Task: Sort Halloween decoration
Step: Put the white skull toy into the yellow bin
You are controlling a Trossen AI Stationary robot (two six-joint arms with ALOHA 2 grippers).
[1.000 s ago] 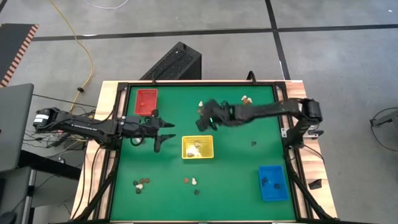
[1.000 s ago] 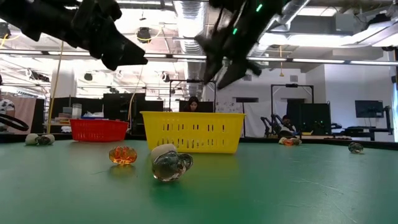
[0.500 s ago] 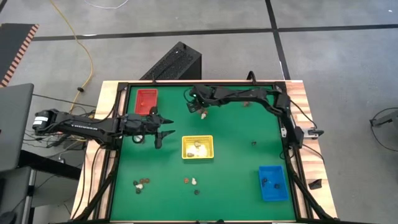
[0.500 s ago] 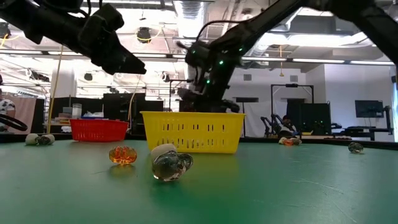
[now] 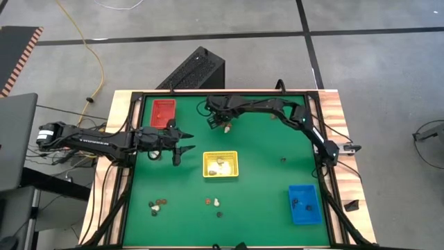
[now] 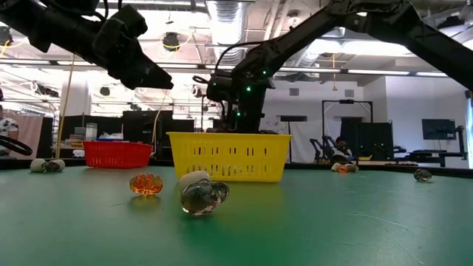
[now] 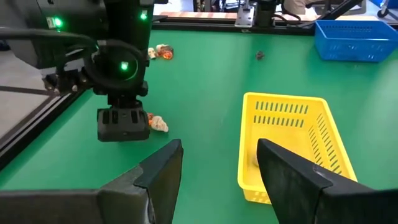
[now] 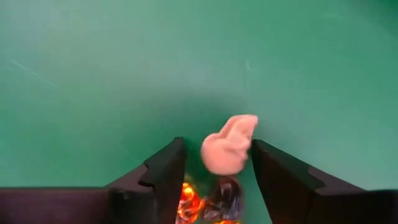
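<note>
High view shows your left tool (image 5: 182, 141) hovering released over the green counter (image 5: 263, 167) between the red tray (image 5: 163, 112) and the yellow tray (image 5: 220, 164), waiting. Move right and your right tool (image 5: 220, 123) hangs spread over a small cluster near the counter's far edge: a cream-white trinket (image 8: 229, 144) sits between its fingers, with an orange piece (image 8: 188, 199) and a dark one (image 8: 225, 194) just beside it. Further right, the blue tray (image 5: 303, 203) holds a few dark pieces. You appear to be at the pick step; next, I judge, lower and close on the cream one alone, without catching its neighbours.
</note>
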